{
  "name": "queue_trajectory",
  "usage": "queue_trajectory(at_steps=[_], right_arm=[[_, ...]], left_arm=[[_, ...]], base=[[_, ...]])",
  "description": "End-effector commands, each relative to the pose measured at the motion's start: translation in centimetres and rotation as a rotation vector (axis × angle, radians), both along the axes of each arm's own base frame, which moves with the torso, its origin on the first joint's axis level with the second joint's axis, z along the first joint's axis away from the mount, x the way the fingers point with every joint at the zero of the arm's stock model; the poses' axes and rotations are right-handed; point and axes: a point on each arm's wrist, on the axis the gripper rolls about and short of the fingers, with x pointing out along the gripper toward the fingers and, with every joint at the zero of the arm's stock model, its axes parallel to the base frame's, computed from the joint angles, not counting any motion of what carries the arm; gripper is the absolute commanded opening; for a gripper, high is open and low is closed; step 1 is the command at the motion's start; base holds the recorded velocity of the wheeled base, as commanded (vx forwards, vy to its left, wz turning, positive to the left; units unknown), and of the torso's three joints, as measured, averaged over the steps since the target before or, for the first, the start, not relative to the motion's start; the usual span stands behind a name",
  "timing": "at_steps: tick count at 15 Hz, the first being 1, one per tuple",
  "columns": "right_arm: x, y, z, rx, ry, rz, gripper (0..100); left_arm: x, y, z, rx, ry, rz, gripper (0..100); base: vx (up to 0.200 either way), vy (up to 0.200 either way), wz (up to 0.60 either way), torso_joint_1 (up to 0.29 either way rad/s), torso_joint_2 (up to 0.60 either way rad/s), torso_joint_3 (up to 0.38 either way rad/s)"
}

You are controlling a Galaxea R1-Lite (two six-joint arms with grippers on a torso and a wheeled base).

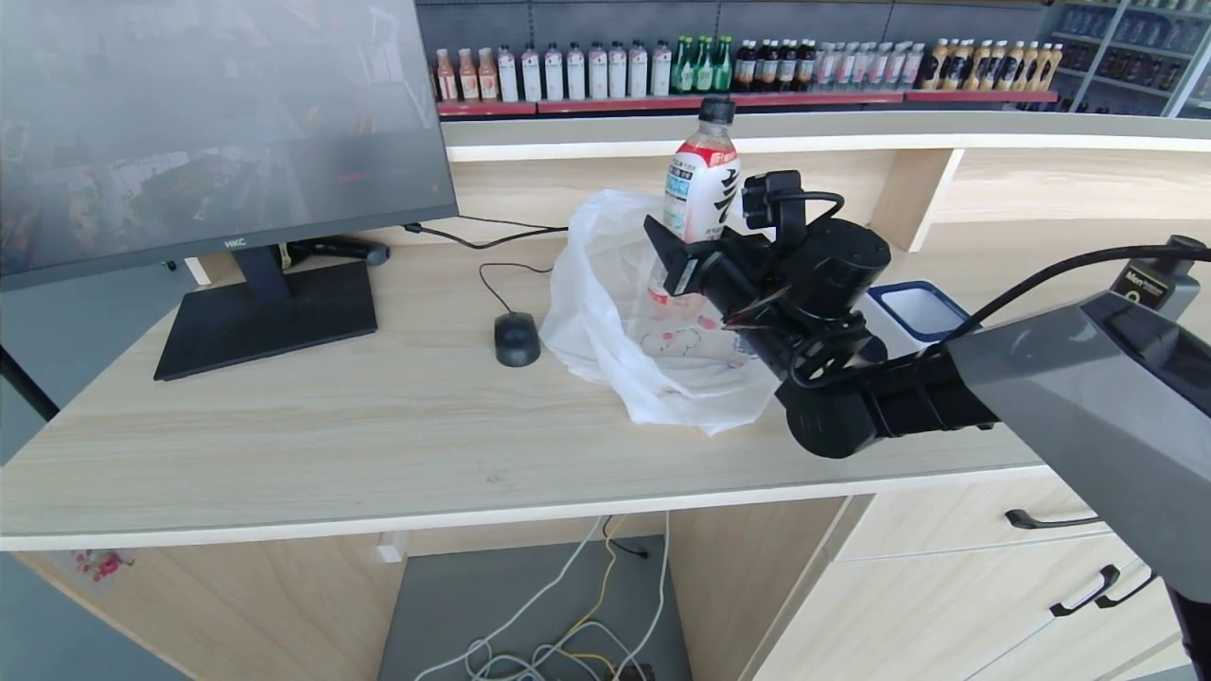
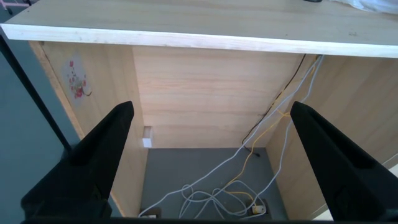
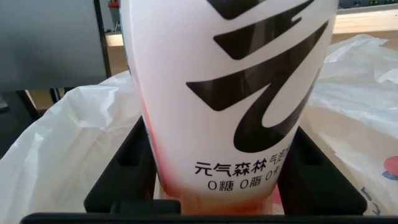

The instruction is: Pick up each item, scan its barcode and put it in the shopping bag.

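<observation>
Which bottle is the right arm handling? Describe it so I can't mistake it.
On the wooden counter, right of the monitor, lies a white shopping bag. The bottle stands upright at it, clamped in the right gripper. Black-capped, it alone is off the back shelf.

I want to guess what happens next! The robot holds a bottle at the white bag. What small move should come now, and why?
Probably lower the bottle a bit deeper into the shopping bag. The right pincer is shut on the upright bottle, and the bag's open mouth sits just beneath it, so down looks right.
</observation>
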Motion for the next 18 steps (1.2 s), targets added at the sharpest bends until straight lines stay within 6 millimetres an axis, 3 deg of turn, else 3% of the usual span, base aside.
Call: queue_trajectory(at_steps=[1, 9, 18], right_arm=[[0.7, 0.4, -0.5, -0.002, 0.004, -0.001, 0], [2.6, 1.4, -0.8, -0.027, 0.044, -0.008, 0], [2.7, 1.6, -1.7, -0.047, 0.061, -0.010, 0]], left_arm=[[0.0, 0.0, 0.0, -0.001, 0.000, 0.001, 100], [0.0, 0.0, 0.0, -0.001, 0.000, -0.001, 100], [0.0, 0.0, 0.0, -0.001, 0.000, -0.001, 100]], base=[[0.000, 0.000, 0.00, 0.000, 0.00, 0.000], [0.000, 0.000, 0.00, 0.000, 0.00, 0.000], [0.000, 0.000, 0.00, 0.000, 0.00, 0.000]])
